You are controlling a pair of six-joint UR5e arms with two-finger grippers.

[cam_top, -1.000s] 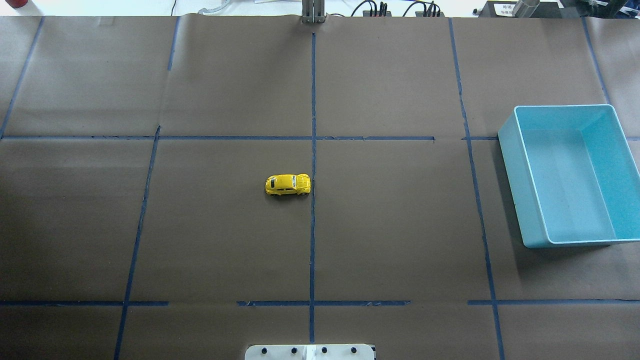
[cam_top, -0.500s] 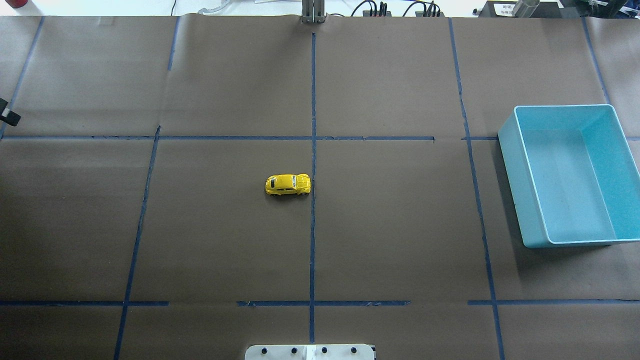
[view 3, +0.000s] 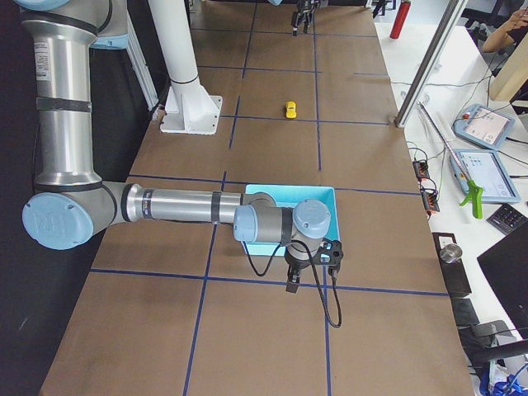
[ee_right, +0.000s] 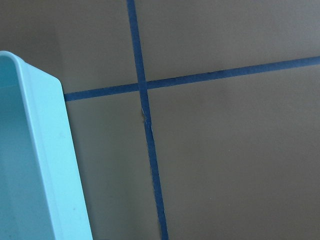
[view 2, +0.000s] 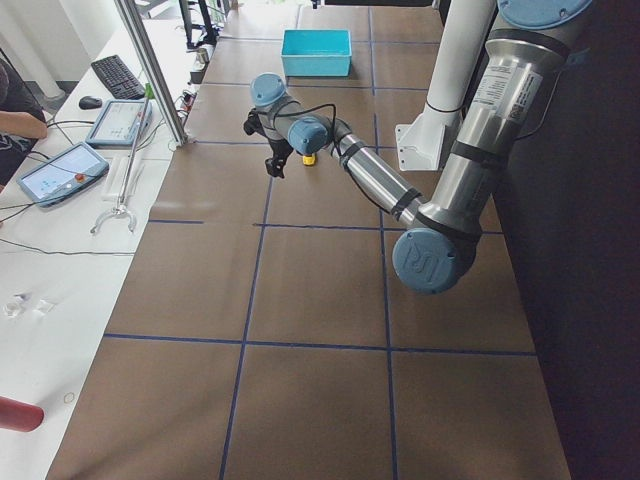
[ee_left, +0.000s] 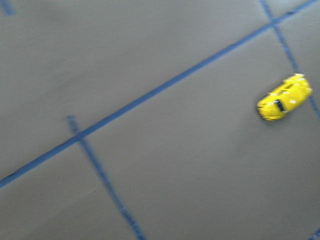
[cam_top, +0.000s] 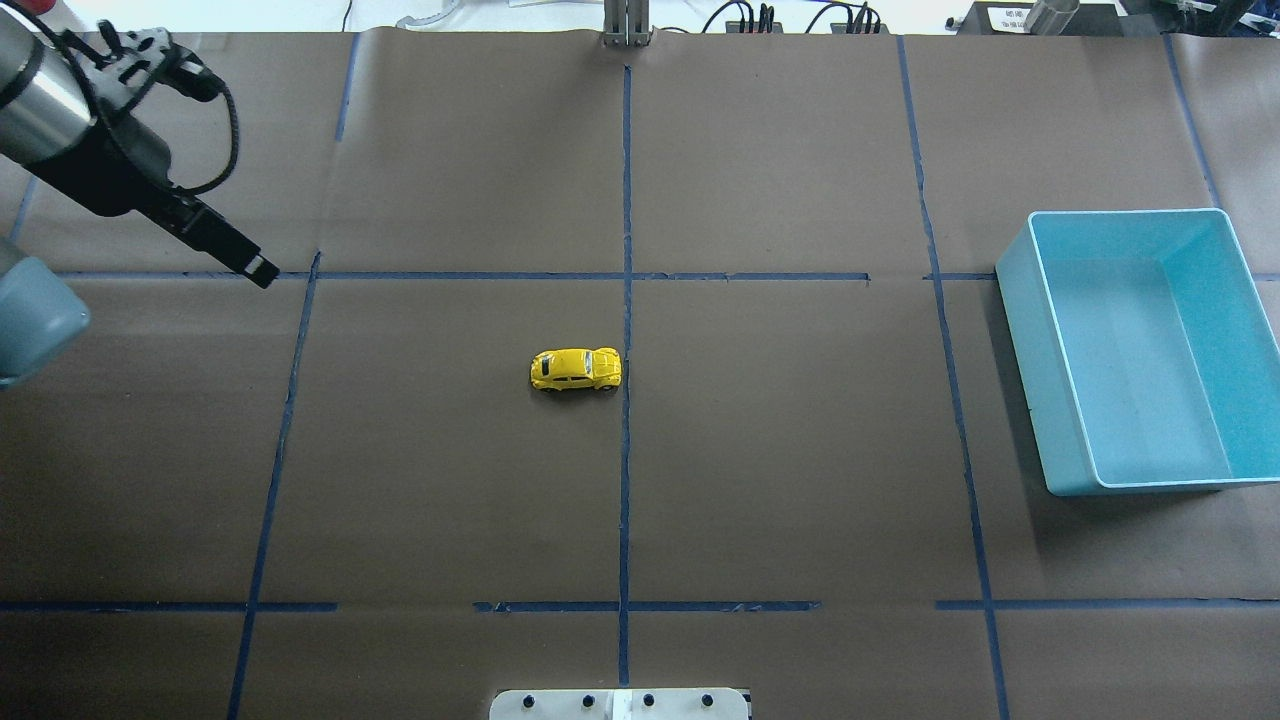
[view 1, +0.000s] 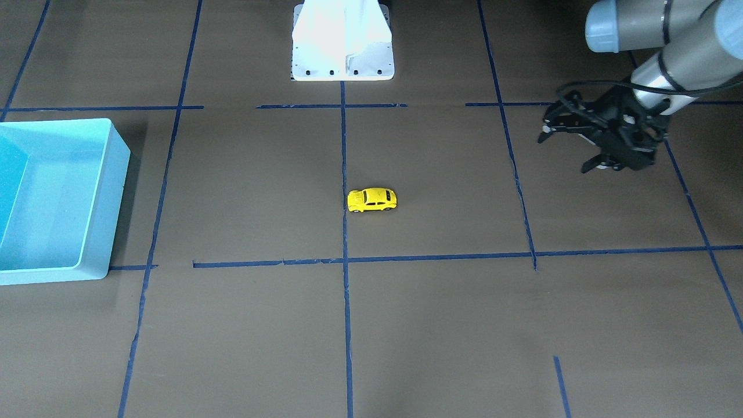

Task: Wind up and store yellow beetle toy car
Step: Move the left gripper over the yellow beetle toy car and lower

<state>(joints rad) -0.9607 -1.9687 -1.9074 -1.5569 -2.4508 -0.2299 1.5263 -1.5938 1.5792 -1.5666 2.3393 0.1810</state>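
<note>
Table is covered edge to edge in brown paper, slightly creased, seams visible. Blue tape lines mark a rough grid; a few runs are broken by gaps. Three things sit directly on it:
- yellow beetle toy car, on its wheels near the middle, lengthwise across the table, one end just beside the centre tape line, on the robot's left of it
- light blue bin, open top up, out at the robot's right end, well apart from the car, slightly skewed to the grid
- white base plate at the robot-side edge, on the centre line, bolt heads showing
</note>
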